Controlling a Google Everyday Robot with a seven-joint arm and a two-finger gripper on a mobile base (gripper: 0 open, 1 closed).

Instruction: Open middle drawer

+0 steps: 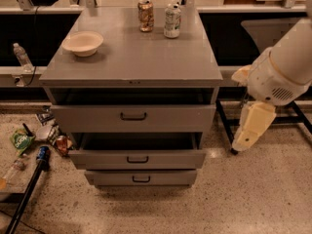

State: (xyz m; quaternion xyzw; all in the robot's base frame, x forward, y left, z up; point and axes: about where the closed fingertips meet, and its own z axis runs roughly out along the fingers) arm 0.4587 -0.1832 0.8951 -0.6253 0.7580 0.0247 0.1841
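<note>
Middle drawer (165, 159) is the second one down on this grey table (131, 57), and it's sitting pulled out toward the near side, far enough that you can see a dark gap of its inside behind the front, with the little black bar handle (137, 159) dead centre. Still, to my eye the task has barely begun. The taller top drawer (161, 117) is also out a bit, while the bottom drawer (165, 178) looks shut or close to it. The gripper (251, 130) hangs off to the right of the table, well apart from any handle, pointing down at about the level of the top two drawers. It has hold of nothing, and it is fully open. My guess is the arm (282, 72) is moving in towards the drawer fronts. Up top there's a pale bowl (83, 43) on the left and two cans (145, 15) side by side at the far edge, none of it near the drawers, so nothing should tip. Some litter (22, 140) lies on the floor to the left.
</note>
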